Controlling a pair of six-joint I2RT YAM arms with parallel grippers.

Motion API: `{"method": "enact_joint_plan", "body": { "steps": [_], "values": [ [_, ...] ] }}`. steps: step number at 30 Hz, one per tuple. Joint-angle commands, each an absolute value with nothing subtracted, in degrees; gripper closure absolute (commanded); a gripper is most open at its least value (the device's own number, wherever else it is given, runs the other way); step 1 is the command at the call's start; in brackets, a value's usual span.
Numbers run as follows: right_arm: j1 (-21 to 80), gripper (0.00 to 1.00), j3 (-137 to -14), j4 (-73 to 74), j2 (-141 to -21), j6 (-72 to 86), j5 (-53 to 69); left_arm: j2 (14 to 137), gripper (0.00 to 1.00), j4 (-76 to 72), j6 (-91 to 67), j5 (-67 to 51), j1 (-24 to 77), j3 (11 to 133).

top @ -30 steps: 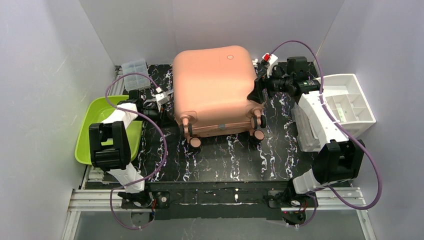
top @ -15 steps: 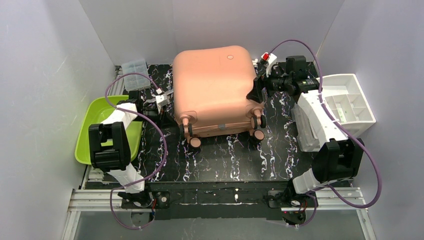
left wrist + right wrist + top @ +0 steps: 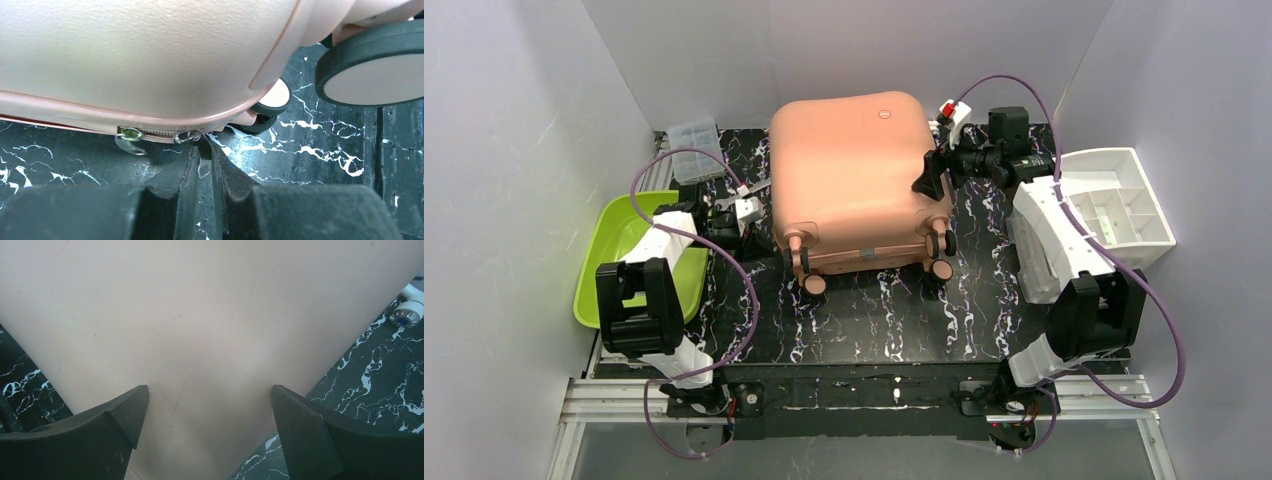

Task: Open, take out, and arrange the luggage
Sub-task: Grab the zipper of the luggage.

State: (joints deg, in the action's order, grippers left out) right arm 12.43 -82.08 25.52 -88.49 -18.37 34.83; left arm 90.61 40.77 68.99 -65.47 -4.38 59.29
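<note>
Opening step, already under way. The luggage (image 3: pixel 849 180) is laid flat on the marbled table (image 3: pixel 874 320), middle-to-back, with its wheels turned toward the arm bases. The shell is closed but partly unzipped.

The left gripper (image 3: pixel 204 152) is tucked in low at the case's left side, near the wheel-end corner. Its fingers are pressed nearly together on a small silver zipper pull (image 3: pixel 203 167) hanging off the seam. A second pull (image 3: pixel 129 142) is seen just beside it along the zip, untouched. Whether the tab is properly pinched or only nipped at the tip can't really be told, since it's thin and shiny in the wrist view.

The right gripper (image 3: pixel 210 390) is spread wide and set against the right flank of the shell, with nothing held. It's probably meant as a brace.

Next move, as judged: the pull has to be dragged along the seam and round the corner, with the case kept from sliding. Slipping off the tab is the obvious risk.

Writing-wise, not much. A small round emblem (image 3: pixel 885 113) is pressed into the lid, but nothing on it can be read. No brand or label is made out elsewhere.
</note>
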Motion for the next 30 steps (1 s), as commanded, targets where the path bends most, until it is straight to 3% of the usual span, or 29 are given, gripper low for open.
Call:
{"method": "enact_joint_plan", "body": {
  "steps": [1,16,30],
  "values": [
    [14.9,0.0,-79.8,32.6,-93.8,-19.8,32.1,86.5,1.0,51.4,74.6,-71.7,-3.1,58.0],
    [15.1,0.0,-80.3,32.9,-96.8,-18.8,32.8,82.6,1.0,55.2,78.0,-69.5,2.2,55.2],
    [15.1,0.0,-78.2,31.3,-98.3,-17.7,34.3,78.2,1.0,54.8,71.6,-69.9,7.4,53.4]
  ]
}}
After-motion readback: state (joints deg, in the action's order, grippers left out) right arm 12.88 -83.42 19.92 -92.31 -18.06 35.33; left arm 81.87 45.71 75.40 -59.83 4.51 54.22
